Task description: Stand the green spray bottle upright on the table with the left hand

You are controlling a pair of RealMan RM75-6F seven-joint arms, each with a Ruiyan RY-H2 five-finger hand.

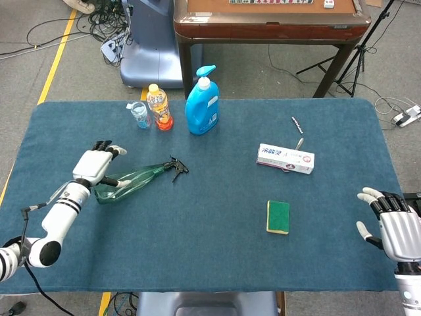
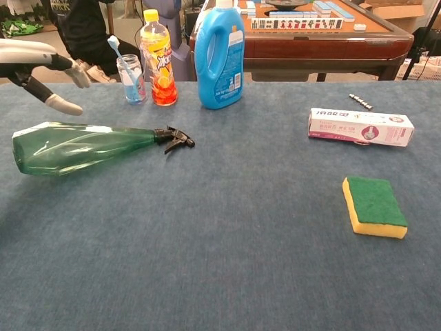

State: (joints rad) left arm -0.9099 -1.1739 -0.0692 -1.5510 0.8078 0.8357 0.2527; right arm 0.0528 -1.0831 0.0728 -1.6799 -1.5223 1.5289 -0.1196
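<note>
The green spray bottle (image 1: 131,181) (image 2: 76,146) lies on its side on the blue table cloth, left of centre. Its black trigger nozzle (image 2: 176,138) points right and its wide base points left. My left hand (image 1: 97,164) (image 2: 43,69) hovers just above the base end with fingers spread, holding nothing; the chest view shows a gap between thumb and bottle. At the table's front right corner my right hand (image 1: 389,226) is open and empty, far from the bottle.
Along the back left stand a blue detergent bottle (image 1: 202,102) (image 2: 219,55), an orange drink bottle (image 1: 158,106) and a glass with a toothbrush (image 1: 140,114). A toothpaste box (image 1: 285,158) and a sponge (image 1: 277,216) lie to the right.
</note>
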